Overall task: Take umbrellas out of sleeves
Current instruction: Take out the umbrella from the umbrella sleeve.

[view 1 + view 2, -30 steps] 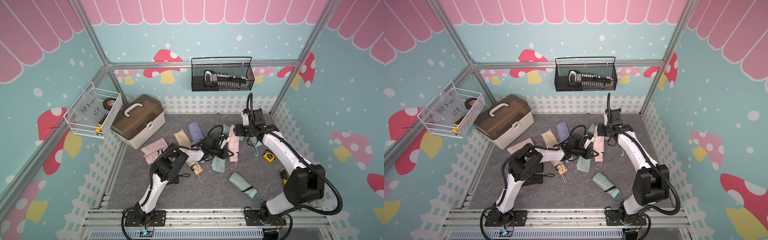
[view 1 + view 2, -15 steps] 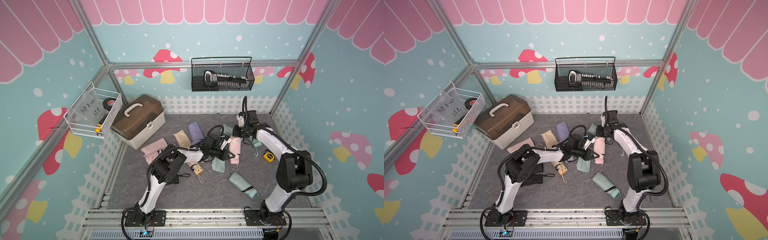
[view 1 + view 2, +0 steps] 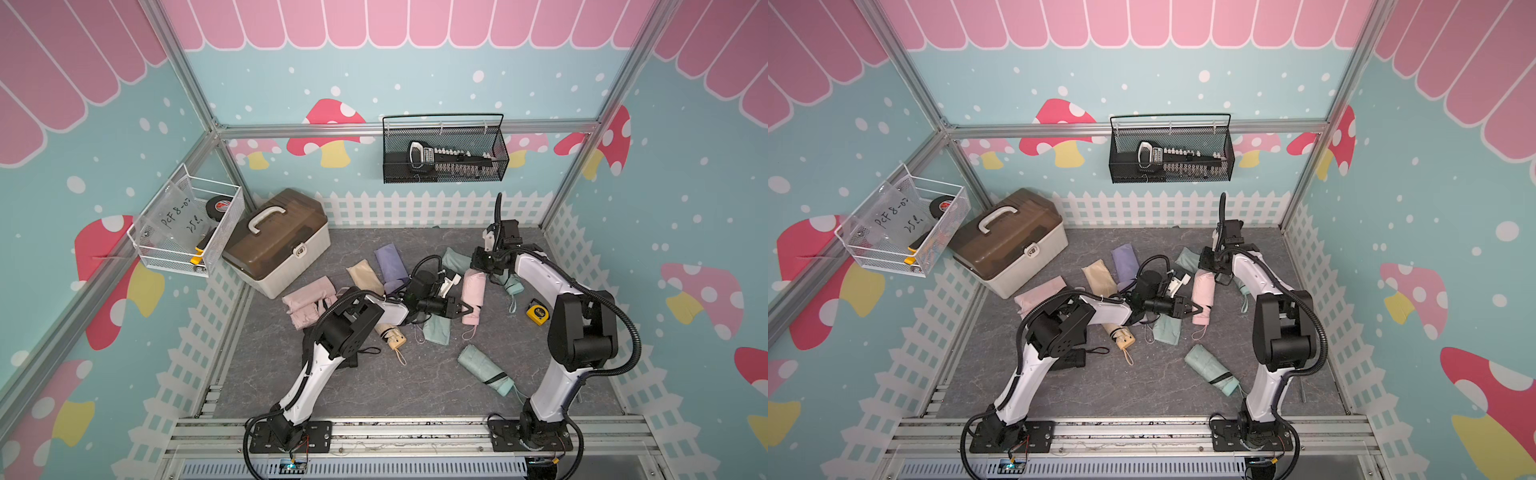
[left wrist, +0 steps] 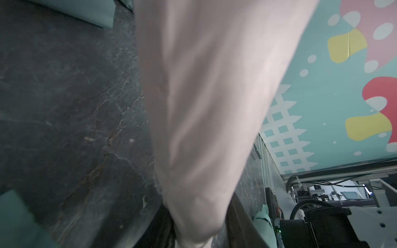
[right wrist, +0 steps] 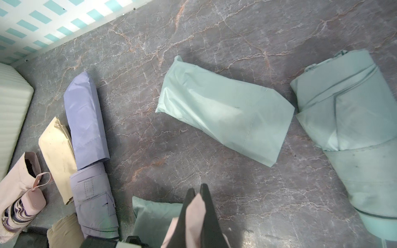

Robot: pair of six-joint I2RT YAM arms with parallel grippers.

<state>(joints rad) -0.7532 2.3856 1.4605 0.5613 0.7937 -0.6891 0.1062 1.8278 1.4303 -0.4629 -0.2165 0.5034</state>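
— What is seen in both top views?
— Right of centre, the pink sleeve [image 3: 473, 293] [image 3: 1203, 297] is pinched at its upper end by the right gripper [image 3: 478, 271] [image 3: 1207, 271]. The left gripper [image 3: 462, 309] [image 3: 1196, 309] is held with jaws parted at the lower end.
— And the left wrist view?
— The middle is filled by the pink sleeve [image 4: 204, 107].
— The right wrist view?
— At bottom centre, pink fabric is clamped by the right gripper [image 5: 198, 190].

On the table [image 3: 374, 386], a toolbox [image 3: 276, 243] sits at the back left, beside a wire basket [image 3: 187, 232] on the left wall. A mesh basket [image 3: 444, 153] hangs on the back wall. A full sleeve [image 3: 473, 291] lies mid-table, with empty sleeves [image 3: 390, 264] to its left, a rolled umbrella [image 3: 484, 370] in front and a tape measure [image 3: 536, 311] to its right.
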